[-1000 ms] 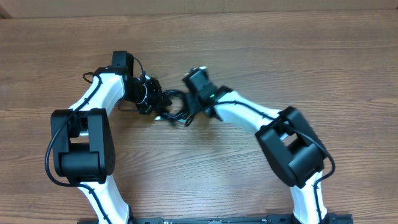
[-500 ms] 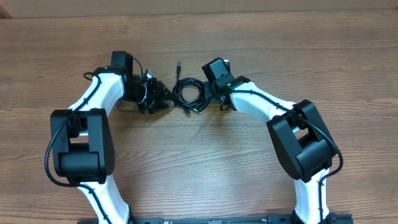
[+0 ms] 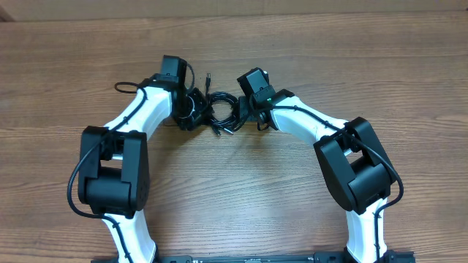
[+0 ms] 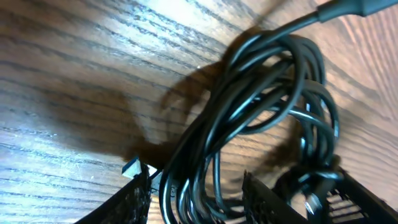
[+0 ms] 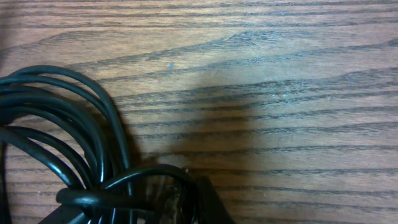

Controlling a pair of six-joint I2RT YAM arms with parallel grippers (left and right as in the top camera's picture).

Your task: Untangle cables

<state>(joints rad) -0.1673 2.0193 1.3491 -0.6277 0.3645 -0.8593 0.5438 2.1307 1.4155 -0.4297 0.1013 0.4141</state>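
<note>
- Thin black cords with small plug ends, wound into one loose coil [image 3: 221, 115], are seen lying on the brown wood-grain table [image 3: 329, 58], directly between the two pincers.
- The left arm's black two-finger gripper [image 3: 197, 111] is placed at the coil's left edge. In the left wrist view its fingers [image 4: 134, 199] are spread apart, with several strands passing through the gap. Nothing is clamped; bare table shows between the strands and the farther finger.
- The right arm's black two-finger gripper [image 3: 246, 109] is set against the coil's right edge with its jaws closed. In the right wrist view a loop is draped across its tip. Whether a strand is pinched there cannot be told.
- Key relation: the coil is flanked on opposite sides, so neither arm is judged nearer. The line from pincer to pincer runs left to right across the coil.
- One free tail with a plug end [image 3: 210, 75] is led out of the coil away from the robot, across that line.
- Judgement: closing the left fingers on the straddled strands is what the next move calls for; a pull apart along the left-right line would then be possible.
</note>
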